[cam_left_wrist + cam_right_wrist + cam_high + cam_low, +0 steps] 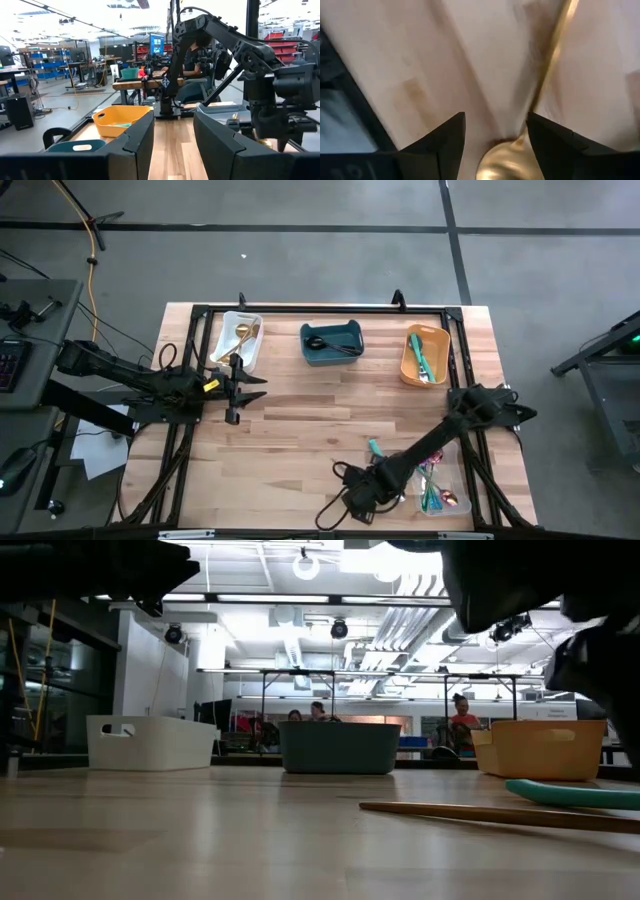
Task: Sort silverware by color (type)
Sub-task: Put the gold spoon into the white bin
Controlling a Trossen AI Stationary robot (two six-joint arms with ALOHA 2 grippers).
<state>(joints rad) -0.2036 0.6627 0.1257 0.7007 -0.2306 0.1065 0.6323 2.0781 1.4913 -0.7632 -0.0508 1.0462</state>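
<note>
In the right wrist view a gold spoon [547,75] lies flat on the wooden table, its bowl [507,160] between the open fingers of my right gripper [495,125]. That gripper [350,490] hovers low near the table's near edge. A teal-handled utensil [378,448] lies on the table just beyond it. The low view shows both the gold spoon [500,814] and the teal handle [575,794]. My left gripper [240,388] waits open at the table's left, beside the white bin [240,340], which holds gold spoons.
A teal bin [332,343] with a black utensil and an orange bin [425,355] with teal-handled pieces stand along the far edge. A clear bin [440,490] at the near right holds iridescent pieces. The middle of the table [320,410] is bare wood. People sit in the room beyond.
</note>
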